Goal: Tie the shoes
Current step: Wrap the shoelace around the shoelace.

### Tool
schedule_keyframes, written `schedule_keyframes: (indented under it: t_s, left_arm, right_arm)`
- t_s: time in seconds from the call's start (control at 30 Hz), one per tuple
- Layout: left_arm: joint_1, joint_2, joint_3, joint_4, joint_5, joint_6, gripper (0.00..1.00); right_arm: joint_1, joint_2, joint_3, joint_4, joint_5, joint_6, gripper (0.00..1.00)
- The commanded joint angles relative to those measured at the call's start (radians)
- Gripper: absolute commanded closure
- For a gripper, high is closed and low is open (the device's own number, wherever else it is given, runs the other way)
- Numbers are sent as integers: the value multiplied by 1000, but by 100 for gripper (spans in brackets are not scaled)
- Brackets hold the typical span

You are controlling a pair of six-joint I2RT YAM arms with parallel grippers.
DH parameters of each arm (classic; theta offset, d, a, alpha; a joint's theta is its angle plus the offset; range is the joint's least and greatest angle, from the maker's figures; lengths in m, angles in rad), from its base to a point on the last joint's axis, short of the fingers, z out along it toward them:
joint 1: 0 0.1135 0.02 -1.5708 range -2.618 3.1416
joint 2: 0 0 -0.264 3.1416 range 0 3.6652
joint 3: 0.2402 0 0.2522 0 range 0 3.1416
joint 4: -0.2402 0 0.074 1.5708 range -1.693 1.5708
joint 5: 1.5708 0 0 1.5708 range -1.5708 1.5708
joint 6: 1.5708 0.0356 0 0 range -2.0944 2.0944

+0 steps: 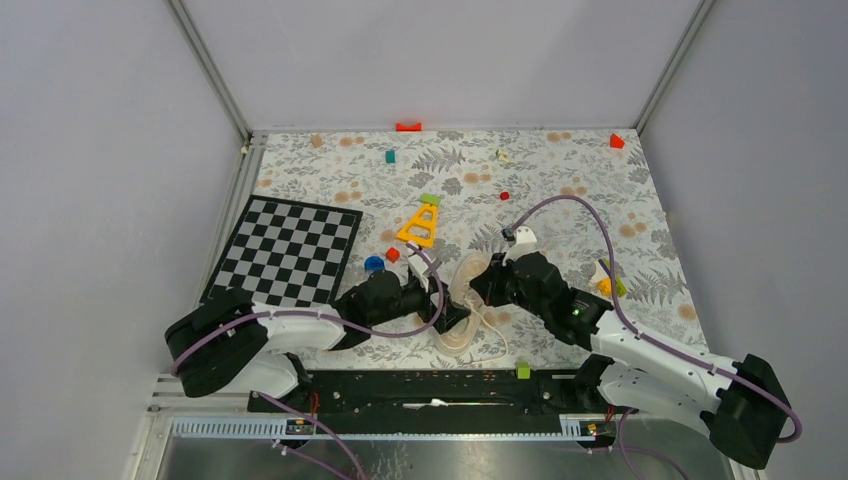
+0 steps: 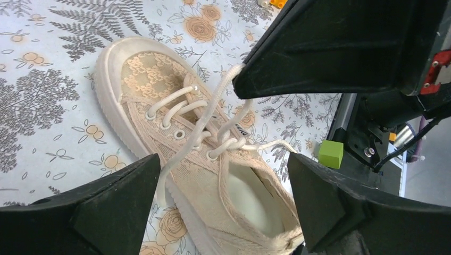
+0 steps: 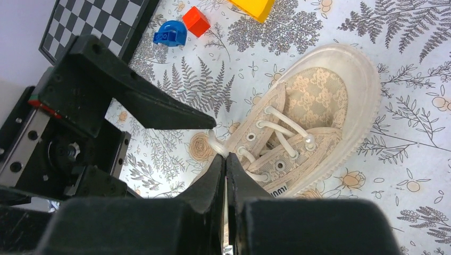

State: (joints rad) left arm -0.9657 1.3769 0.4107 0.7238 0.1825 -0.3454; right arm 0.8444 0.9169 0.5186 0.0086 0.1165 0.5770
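step: lace handling, first crossing knot tied. sneaker [image 1: 462, 305] lies on the floral mat [image 1: 600, 200] between the two arms, near the front edge, laces loose. right gripper [image 3: 226, 159] is pinched tight on one lace [image 2: 213, 106], holding it up off the eyelets. left gripper [image 2: 223, 159] hangs over the tongue, jaws wide, holding nothing. next, my read: left closes on the other lace [image 2: 271, 142] by the collar, then they cross the strands again. careful not to grab the wrong one.
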Motion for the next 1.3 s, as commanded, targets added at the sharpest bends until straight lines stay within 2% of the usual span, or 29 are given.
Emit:
schedule_keyframes:
  t_s: [0.0, 0.1, 0.2, 0.3, 0.47, 0.6, 0.73, 0.83, 1.13, 1.27]
  left_arm:
    - [-56, -60, -41, 103, -188, -26, 1]
    - [-71, -74, -24, 49, -321, -49, 1]
    - [-73, -88, 14, -38, -386, -60, 1]
    - [-72, -123, -7, -27, -440, -55, 4]
    - [-70, -160, -49, -24, -429, 16, 11]
    - [-70, -179, -59, -96, -412, 12, 2]
    - [-70, -175, -92, -124, -481, -19, 1]
    - [-70, -149, -91, -120, -475, 7, 1]
    - [-68, -49, -80, -26, -438, 35, 24]
    - [-64, -10, -52, -27, -396, 37, 26]
  right_arm:
    - [3, -1, 0, 20, 31, 18, 100]
    - [2, 15, 5, 22, 21, 24, 100]
    - [2, 23, 10, 24, -1, 20, 100]
    - [2, 39, 23, 21, -44, 1, 100]
    - [2, 69, 38, 10, -78, -12, 100]
    - [2, 61, 35, 10, -72, -8, 100]
    - [3, 56, 35, 11, -72, -6, 100]
    - [3, 53, 32, 14, -73, -4, 100]
    - [2, 54, 31, 12, -78, 1, 100]
    - [2, 51, 31, 9, -76, 1, 100]
